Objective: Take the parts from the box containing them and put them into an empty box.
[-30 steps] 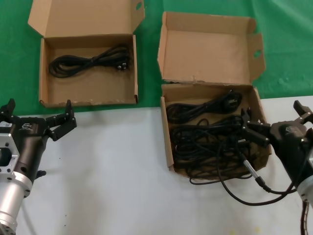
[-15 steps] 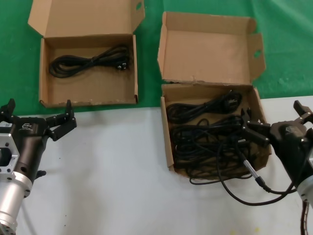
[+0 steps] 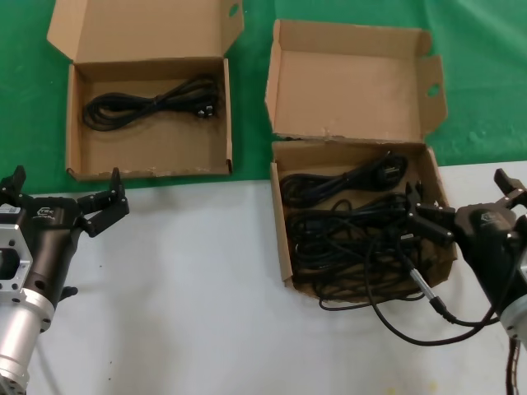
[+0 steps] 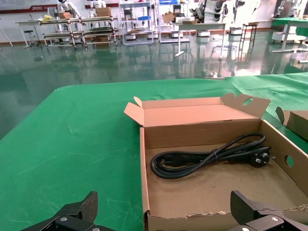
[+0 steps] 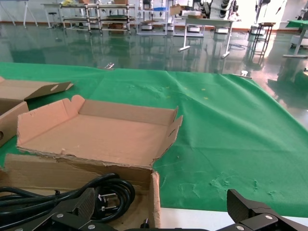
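Note:
The squarish deep box [image 3: 281, 239] with the ragged-edged lid [image 5: 96, 134] holds several black cable bundles [image 3: 346, 239], and one plug end [image 5: 106, 192] shows in the right wrist view. My right gripper [image 3: 458, 191] is open and straddles that box's right wall [image 5: 155, 197], one finger over the cables and the other outside it; its own jaws [image 5: 161, 197] hold nothing. The wide shallow box [image 3: 70, 123] at the back left holds one looped cable [image 3: 152, 103], seen close up [image 4: 207, 156] in the left wrist view. My left gripper [image 3: 66, 188] is open just before that box's front wall [image 4: 202, 221].
The shallow box lies on green cloth [image 3: 486, 74], the deep box mostly on the white tabletop with its lid over the cloth; bare white tabletop [image 3: 189, 296] lies in front. The robot's own thicker cable with a silver connector [image 3: 420, 284] trails from the right arm over the deep box's front corner onto the table.

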You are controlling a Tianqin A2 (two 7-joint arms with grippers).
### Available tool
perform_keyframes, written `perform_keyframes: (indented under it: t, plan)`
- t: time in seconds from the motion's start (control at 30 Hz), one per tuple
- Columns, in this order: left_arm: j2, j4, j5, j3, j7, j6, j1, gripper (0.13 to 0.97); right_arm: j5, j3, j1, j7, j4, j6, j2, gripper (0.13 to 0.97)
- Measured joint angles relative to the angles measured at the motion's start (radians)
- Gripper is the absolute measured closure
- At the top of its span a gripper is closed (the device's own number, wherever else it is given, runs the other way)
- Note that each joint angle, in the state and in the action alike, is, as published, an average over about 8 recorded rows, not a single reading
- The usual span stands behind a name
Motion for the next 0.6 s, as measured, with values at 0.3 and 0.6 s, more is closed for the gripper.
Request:
perform_keyframes:
  t: [0.3, 0.6]
  plan:
    - [0.000, 0.000, 0.000, 0.000, 0.000, 0.000, 0.000, 0.132, 0.000, 0.000, 0.000, 0.000, 0.000, 0.000, 0.000, 0.129]
    - [0.000, 0.000, 0.000, 0.000, 0.000, 0.000, 0.000, 0.132, 0.000, 0.000, 0.000, 0.000, 0.000, 0.000, 0.000, 0.129]
